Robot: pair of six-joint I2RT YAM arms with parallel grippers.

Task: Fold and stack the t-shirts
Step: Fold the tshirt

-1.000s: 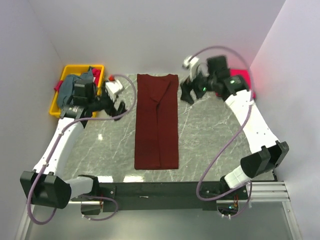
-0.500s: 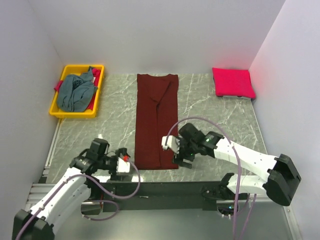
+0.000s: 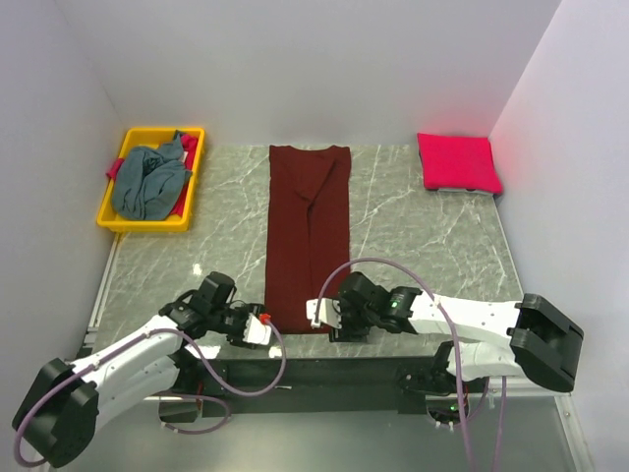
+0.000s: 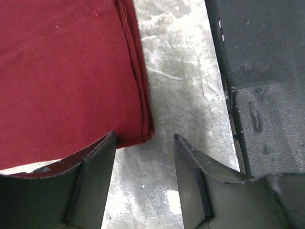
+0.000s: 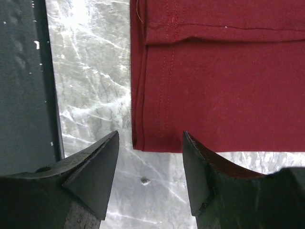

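Maroon shirt (image 3: 309, 236): mid-table, folded strip, long axis near to far, hem near
Left gripper (image 4: 144, 138): fingers spread, straddling near-left corner
Right gripper (image 5: 151, 134): fingers spread, near-right corner
Around: pink-red shirt (image 3: 459, 162) far right; yellow bin (image 3: 138, 222) far left

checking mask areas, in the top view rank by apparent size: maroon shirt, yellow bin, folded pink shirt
Largest: maroon shirt
Then: yellow bin
Smallest: folded pink shirt
No two look close.

Bright, even overhead light; glare on table (image 5: 86, 57) (wrist views); jaws slightly blurred, shadows soft.
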